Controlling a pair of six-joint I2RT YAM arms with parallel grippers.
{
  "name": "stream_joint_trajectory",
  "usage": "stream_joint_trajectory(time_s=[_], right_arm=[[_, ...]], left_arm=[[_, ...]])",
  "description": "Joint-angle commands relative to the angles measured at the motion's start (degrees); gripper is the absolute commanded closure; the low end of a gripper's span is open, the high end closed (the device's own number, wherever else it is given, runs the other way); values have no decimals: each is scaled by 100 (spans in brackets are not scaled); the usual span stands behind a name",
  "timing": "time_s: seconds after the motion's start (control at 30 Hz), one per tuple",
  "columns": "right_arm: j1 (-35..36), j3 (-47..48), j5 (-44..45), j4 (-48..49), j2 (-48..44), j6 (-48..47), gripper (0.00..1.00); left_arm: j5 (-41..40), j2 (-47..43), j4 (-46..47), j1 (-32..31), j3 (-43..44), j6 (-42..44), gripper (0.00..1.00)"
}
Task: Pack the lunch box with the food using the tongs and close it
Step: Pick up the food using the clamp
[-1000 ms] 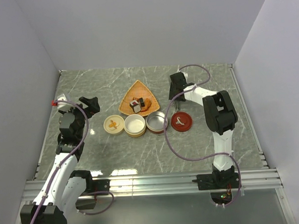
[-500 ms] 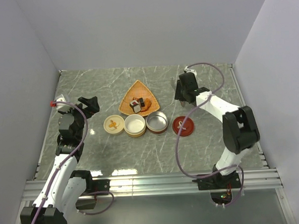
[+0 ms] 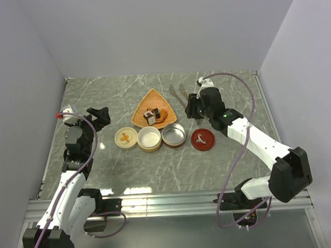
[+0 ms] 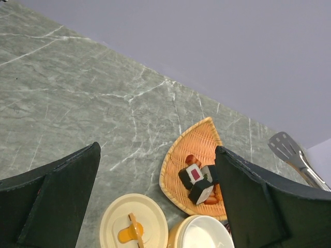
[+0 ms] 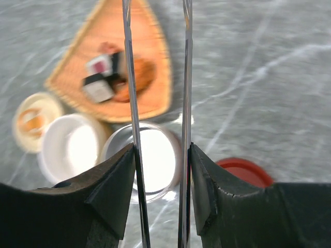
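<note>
The food (image 3: pixel 153 114), black-and-white rolls with red and orange bits, lies on an orange woven tray (image 3: pixel 145 104); the left wrist view shows the food (image 4: pixel 198 181) too. My right gripper (image 3: pixel 191 103) holds the tongs (image 3: pixel 178 92), whose flat tips point back-left beside the tray. In the right wrist view the two thin tong arms (image 5: pixel 129 77) run between my fingers (image 5: pixel 116 175), over the metal bowl (image 5: pixel 152 155). The lunch box stands open: cream bowl (image 3: pixel 149 138) and metal bowl (image 3: pixel 173 134). My left gripper (image 3: pixel 99 116) stays open at the left, holding nothing.
A cream lid (image 3: pixel 125 138) with an orange motif lies left of the bowls, and a red lid (image 3: pixel 202 139) with a white motif lies to their right. The enclosure walls close in the table's back and sides.
My right arm has lifted and turned. The tongs, which lay on the table near the red lid, now point back-left beside the tray. The left arm has not moved.
</note>
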Motion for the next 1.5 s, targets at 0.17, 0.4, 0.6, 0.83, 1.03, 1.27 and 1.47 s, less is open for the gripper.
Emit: stream_joint_trajectory(time_s=[0.17,0.4,0.6,0.83,1.03,1.27,1.47], right_arm=[[586,-253,-567,41,-496,48,50],[965,-323,-480,-118,-356,215,51],[1079,-218,117,-354,-118,312,53],[1124,-121,399,-461,84,338,53],[1124,-51,197,-347,347,303,53],[1124,28,136,-276,541,286,54],[1124,265,153,-302,848,251,55]], left_arm=[[148,66,269,-23,6,-86,1],[192,13,260,-23,6,-95,1],[218,-22,260,-23,-20,-104,1],[227,-13,269,-23,-29,-104,0],[209,-49,260,-23,-38,-104,0],[218,-22,287,-14,-47,-104,0],[209,-31,278,-23,-47,-104,1]])
